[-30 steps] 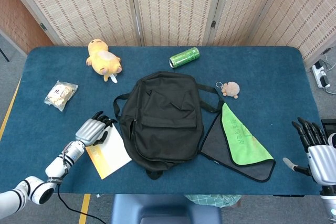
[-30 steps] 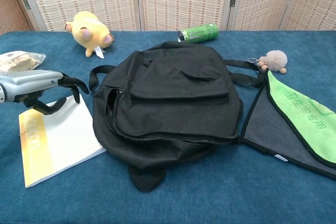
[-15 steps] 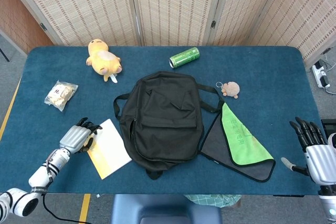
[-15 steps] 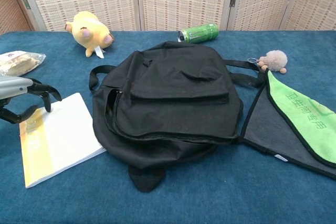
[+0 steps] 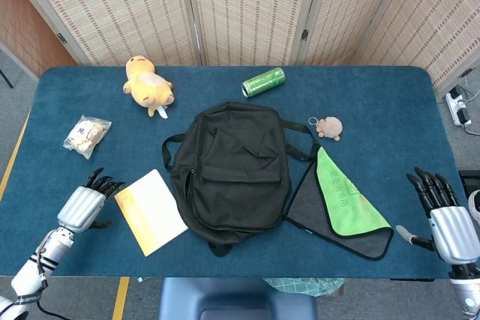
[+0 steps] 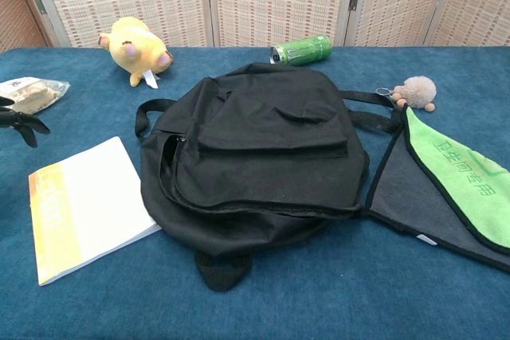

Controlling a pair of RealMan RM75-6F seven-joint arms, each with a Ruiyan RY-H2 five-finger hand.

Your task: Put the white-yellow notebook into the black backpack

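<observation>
On the table point(image 5: 390, 103): blue cloth top, bare stretches along the near edge and the far right.
Backpack point(image 5: 232, 170): black, lying flat in the middle, zipper gaping a bit along its left side, straps poking out left and right.
Cloth point(image 5: 341, 200): grey and green, touching the backpack's right side, its corner close to the near edge.
Notebook point(image 5: 152, 210): white with a yellow strip, flat on the table just left of the backpack, nothing on it, open room to its left and front.
Left hand point(image 5: 81, 204): off to the left of the notebook, not touching it, fingers spread and holding nothing; chest view only catches dark fingertips point(image 6: 20, 123) at the left edge.
Right hand point(image 5: 442, 215): out by the table's right edge, fingers apart, empty, well clear of the cloth.
Plush toy point(image 5: 148, 84): yellow, far left area.
Can point(image 5: 263, 82): green, on its side behind the backpack.
Snack bag point(image 5: 86, 135): clear, near the left edge.
Keychain point(image 5: 328, 127): small fuzzy thing by the right strap.
</observation>
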